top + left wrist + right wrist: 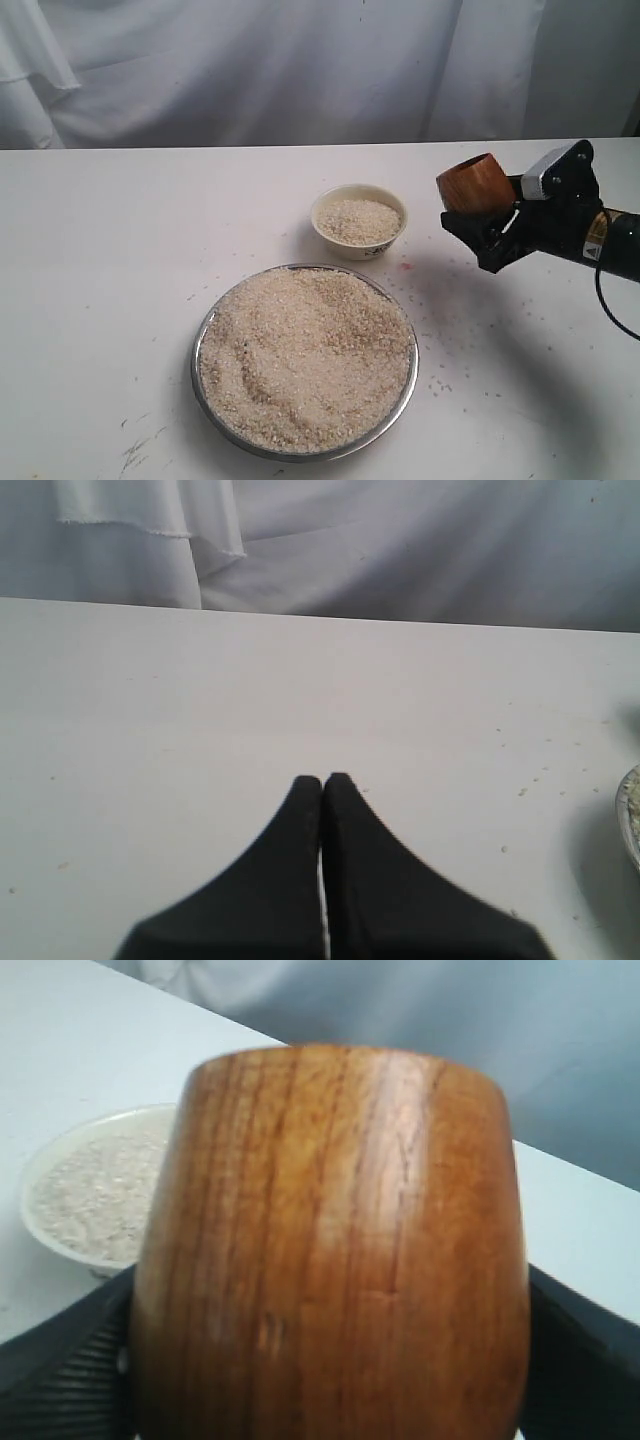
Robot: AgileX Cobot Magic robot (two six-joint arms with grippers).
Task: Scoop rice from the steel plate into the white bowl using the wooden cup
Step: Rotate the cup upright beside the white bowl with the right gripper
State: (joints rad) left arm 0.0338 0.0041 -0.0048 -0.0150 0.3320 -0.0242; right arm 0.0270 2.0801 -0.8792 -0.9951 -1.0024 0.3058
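Observation:
The steel plate [201, 352] lies at the front centre, heaped with rice [305, 355]. Behind it stands the white bowl [358, 221], nearly full of rice [357, 220]; the right wrist view shows it too, white bowl [60, 1150]. The wooden cup [476, 184] hangs in the air to the right of the bowl, tilted, with my right gripper [484, 222] shut on it. It fills the right wrist view as a brown barrel, wooden cup [335, 1250]. My left gripper [323, 780] is shut over bare table, out of the exterior view.
Loose grains [440, 380] are scattered on the white table [100, 250] right of the plate. A small pink spot [406, 267] lies near the bowl. White cloth [250, 60] hangs behind the table. The plate's rim [628, 815] shows in the left wrist view.

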